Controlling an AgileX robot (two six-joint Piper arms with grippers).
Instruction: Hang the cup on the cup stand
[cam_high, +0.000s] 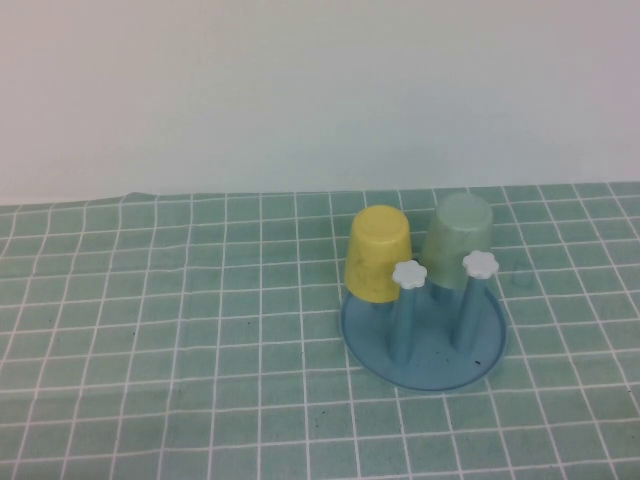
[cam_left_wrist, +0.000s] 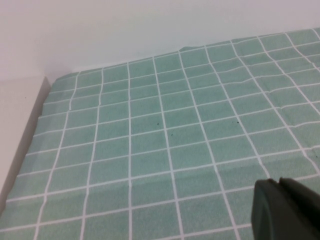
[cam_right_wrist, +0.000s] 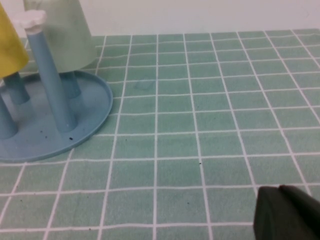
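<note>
The pale mint-green cup (cam_high: 460, 238) sits upside down over a rear peg of the blue cup stand (cam_high: 430, 365), right of centre on the table. In the right wrist view the cup (cam_right_wrist: 62, 35) covers its peg above the stand's dish (cam_right_wrist: 90, 112). Two front pegs stand bare, each topped by a white flower knob (cam_high: 409, 274). Neither arm shows in the high view. My right gripper (cam_right_wrist: 279, 186) hovers well above the cloth to the stand's right, shut and empty. My left gripper (cam_left_wrist: 278, 179) is shut and empty over bare cloth, with no stand in its view.
A yellow cup (cam_high: 378, 253) hangs upside down on the stand's rear left peg, beside the mint one. A green checked cloth (cam_high: 180, 330) covers the table up to a white back wall. A white wall or ledge (cam_left_wrist: 17, 130) borders the cloth in the left wrist view.
</note>
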